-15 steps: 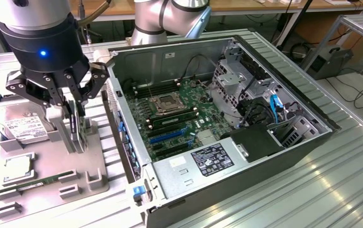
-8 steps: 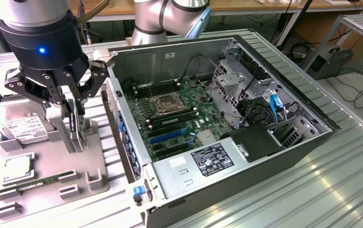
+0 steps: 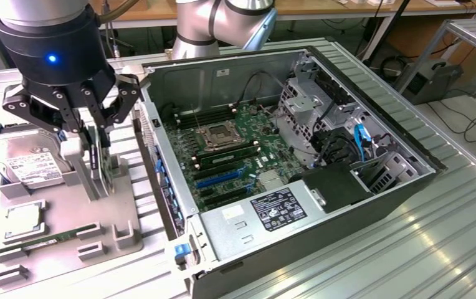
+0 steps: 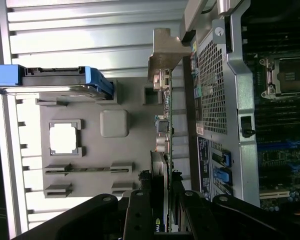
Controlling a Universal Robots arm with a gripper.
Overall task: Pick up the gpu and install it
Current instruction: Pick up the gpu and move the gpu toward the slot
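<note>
The gpu point(image 3: 98, 171) is held on edge above the grey parts tray point(image 3: 130, 218), at the exterior view's left. It is a thin dark green card point(image 4: 166, 125) with a silver end bracket point(image 4: 165, 55). My gripper point(image 3: 90, 143) hangs straight above it, with one finger on each flat side of the card. In the wrist view the gripper point(image 4: 162, 207) is shut on the end of the card away from the bracket. The card's lower edge is out of the tray holder.
On the tray lie a silver hard drive point(image 3: 22, 162), a CPU point(image 3: 23, 219) and a narrow RAM stick point(image 3: 43, 243). The open computer case point(image 3: 221, 230) stands right beside the tray, its motherboard point(image 3: 230, 149) and blue slots point(image 3: 221, 177) exposed. The case wall point(image 4: 215, 85) is close to the card.
</note>
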